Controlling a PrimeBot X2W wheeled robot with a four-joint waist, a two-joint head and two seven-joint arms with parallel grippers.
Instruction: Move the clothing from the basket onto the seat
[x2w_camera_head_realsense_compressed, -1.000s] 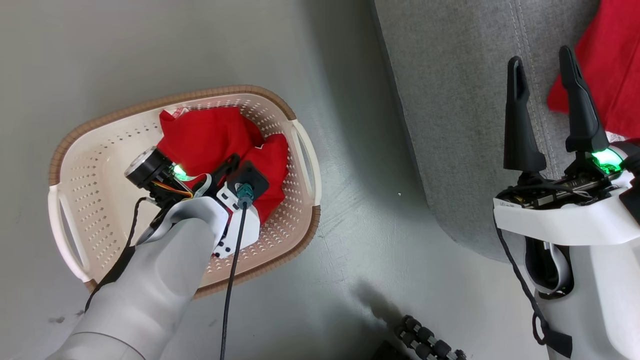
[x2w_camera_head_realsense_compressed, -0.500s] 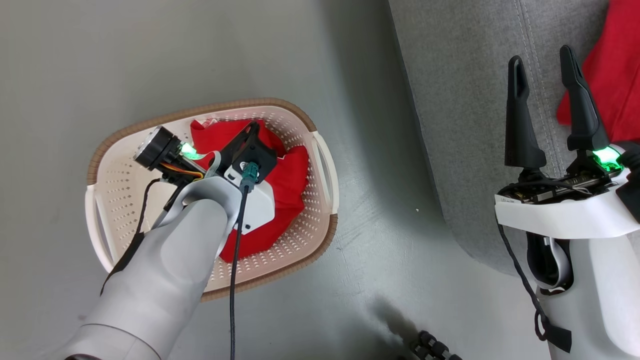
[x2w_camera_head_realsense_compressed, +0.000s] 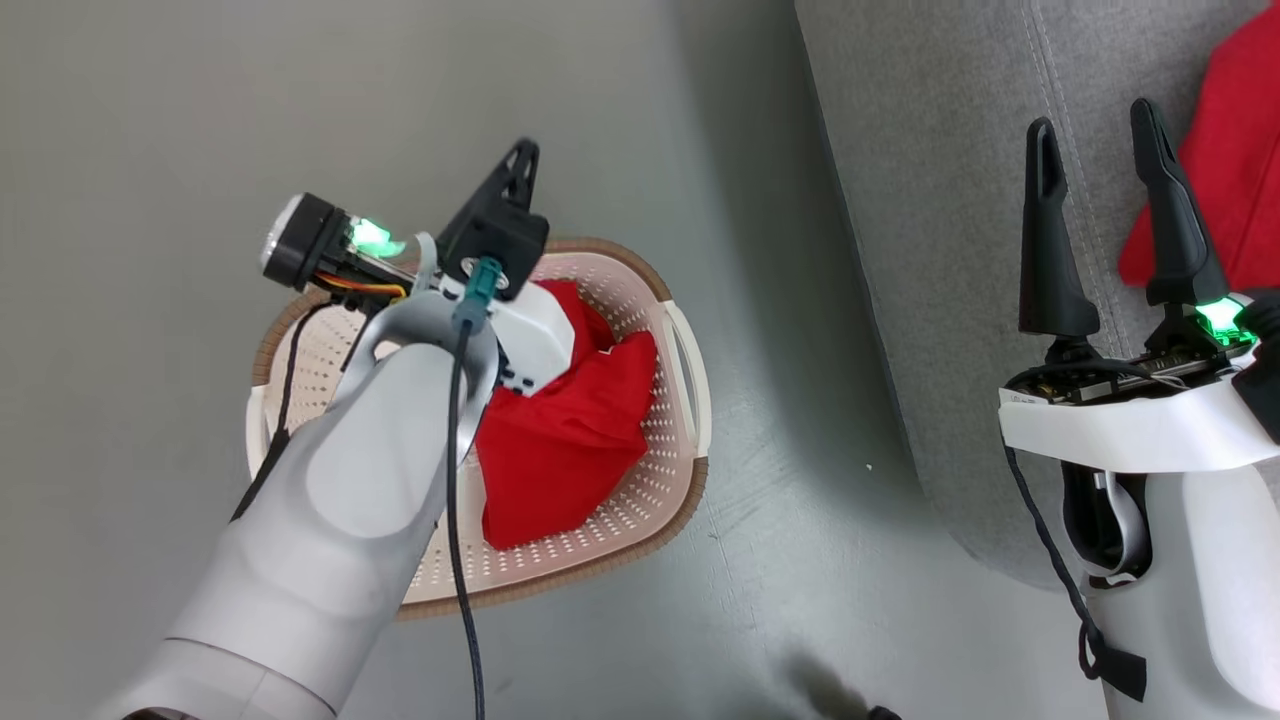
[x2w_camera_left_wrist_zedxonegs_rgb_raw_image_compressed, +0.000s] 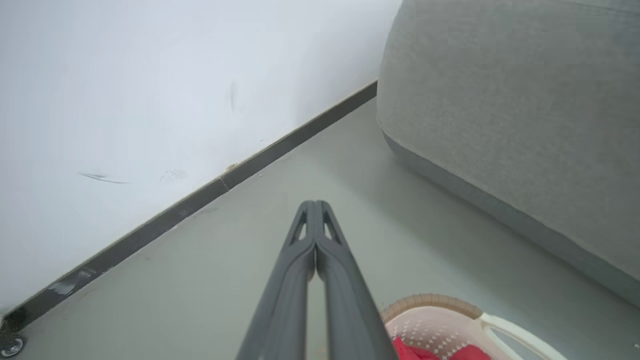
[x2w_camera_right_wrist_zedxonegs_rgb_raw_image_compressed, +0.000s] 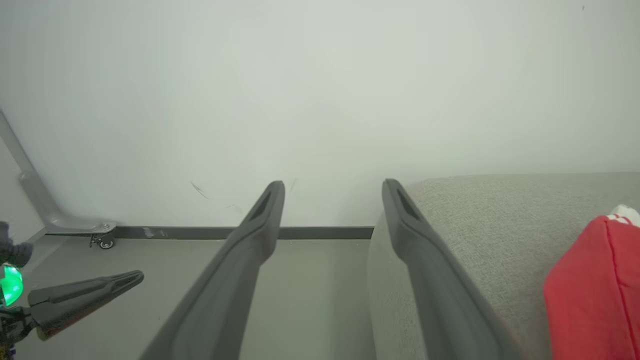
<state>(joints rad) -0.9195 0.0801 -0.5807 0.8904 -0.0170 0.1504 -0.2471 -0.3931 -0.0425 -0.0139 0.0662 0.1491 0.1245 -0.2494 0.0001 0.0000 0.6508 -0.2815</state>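
The cream basket (x2w_camera_head_realsense_compressed: 690, 385) stands on the grey floor left of the seat (x2w_camera_head_realsense_compressed: 940, 250), and red clothing (x2w_camera_head_realsense_compressed: 570, 440) lies bunched in its right half. My left gripper (x2w_camera_head_realsense_compressed: 520, 165) hovers above the basket's far rim, shut with nothing between its fingers; its wrist view shows the left gripper (x2w_camera_left_wrist_zedxonegs_rgb_raw_image_compressed: 315, 210) pointing at the floor, with the basket rim (x2w_camera_left_wrist_zedxonegs_rgb_raw_image_compressed: 435, 302) and the clothing (x2w_camera_left_wrist_zedxonegs_rgb_raw_image_compressed: 415, 351) below. My right gripper (x2w_camera_head_realsense_compressed: 1095, 150) stands open and empty over the seat, beside another red garment (x2w_camera_head_realsense_compressed: 1230, 180) lying on the cushion. In the right wrist view, the right gripper (x2w_camera_right_wrist_zedxonegs_rgb_raw_image_compressed: 332, 192) faces the wall with that garment (x2w_camera_right_wrist_zedxonegs_rgb_raw_image_compressed: 590, 290) at its right.
A white wall with a dark baseboard (x2w_camera_left_wrist_zedxonegs_rgb_raw_image_compressed: 200, 202) runs behind the basket and the seat (x2w_camera_left_wrist_zedxonegs_rgb_raw_image_compressed: 500, 100). A metal leg with a caster wheel (x2w_camera_right_wrist_zedxonegs_rgb_raw_image_compressed: 102, 242) stands at the wall far to the left. Grey floor (x2w_camera_head_realsense_compressed: 780, 480) separates the basket from the seat.
My left gripper has risen out of the basket, off the red clothing, and now points past the far rim. The head camera has shifted, so the basket sits further right in view.
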